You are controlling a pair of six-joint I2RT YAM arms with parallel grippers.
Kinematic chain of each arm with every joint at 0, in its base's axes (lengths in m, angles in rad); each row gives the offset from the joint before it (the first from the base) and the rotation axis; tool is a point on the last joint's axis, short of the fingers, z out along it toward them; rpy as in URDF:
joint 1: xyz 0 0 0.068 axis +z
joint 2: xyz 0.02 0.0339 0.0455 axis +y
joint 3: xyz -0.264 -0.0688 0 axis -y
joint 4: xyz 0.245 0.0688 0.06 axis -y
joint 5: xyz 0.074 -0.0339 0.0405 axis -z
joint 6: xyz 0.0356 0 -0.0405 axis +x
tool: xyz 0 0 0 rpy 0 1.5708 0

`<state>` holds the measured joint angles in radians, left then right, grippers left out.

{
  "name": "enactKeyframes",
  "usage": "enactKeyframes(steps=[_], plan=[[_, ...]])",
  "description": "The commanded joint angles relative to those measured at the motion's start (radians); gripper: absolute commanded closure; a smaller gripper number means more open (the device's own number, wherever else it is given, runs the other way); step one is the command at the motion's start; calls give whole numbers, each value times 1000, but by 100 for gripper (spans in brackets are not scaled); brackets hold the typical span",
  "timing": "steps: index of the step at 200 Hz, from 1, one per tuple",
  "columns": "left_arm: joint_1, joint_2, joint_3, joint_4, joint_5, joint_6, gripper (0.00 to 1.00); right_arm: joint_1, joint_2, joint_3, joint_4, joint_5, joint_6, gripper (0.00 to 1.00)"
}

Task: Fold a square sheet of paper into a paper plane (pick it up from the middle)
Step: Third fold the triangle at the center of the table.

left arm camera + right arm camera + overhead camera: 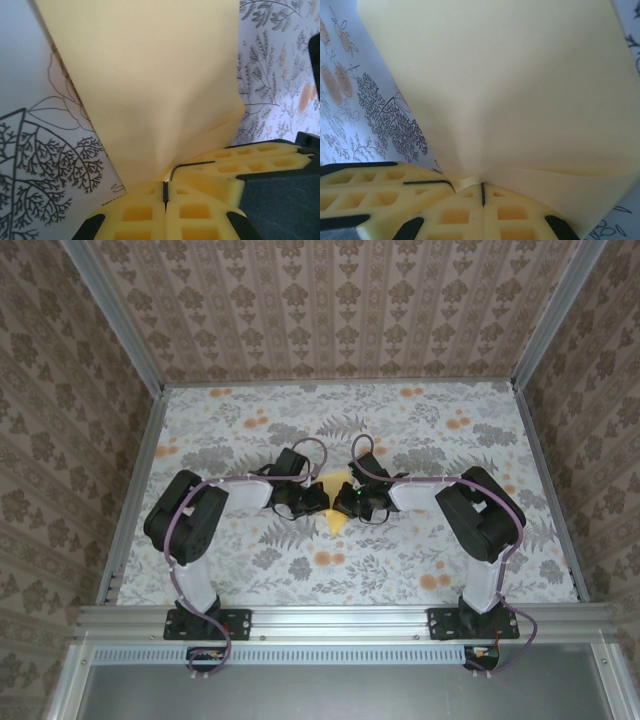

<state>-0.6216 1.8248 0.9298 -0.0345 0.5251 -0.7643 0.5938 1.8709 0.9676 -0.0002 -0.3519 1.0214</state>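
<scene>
Left wrist: plain yellow paper (150,85)

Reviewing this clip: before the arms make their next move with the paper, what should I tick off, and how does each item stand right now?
1. Left claw shut on the sheet of paper: ok.
2. Right claw shut on the sheet of paper: ok.
3. Both claws pinch side by side, pads next to each other: ok.
4. No tears in the part that shows: ok.
5. Paper fully off the table: cannot tell.
6. Pinch sits at the paper's middle: cannot tell.
</scene>
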Motion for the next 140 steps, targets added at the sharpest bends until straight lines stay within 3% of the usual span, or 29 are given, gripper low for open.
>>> enactKeyframes(steps=[1, 140], plan=[[-9, 22, 28, -42, -23, 11, 100, -3, 28, -28, -87, 24, -5, 100], [-43, 26, 12, -166, -165, 44, 100, -11, -184, -180, 64, -201, -115, 98]])
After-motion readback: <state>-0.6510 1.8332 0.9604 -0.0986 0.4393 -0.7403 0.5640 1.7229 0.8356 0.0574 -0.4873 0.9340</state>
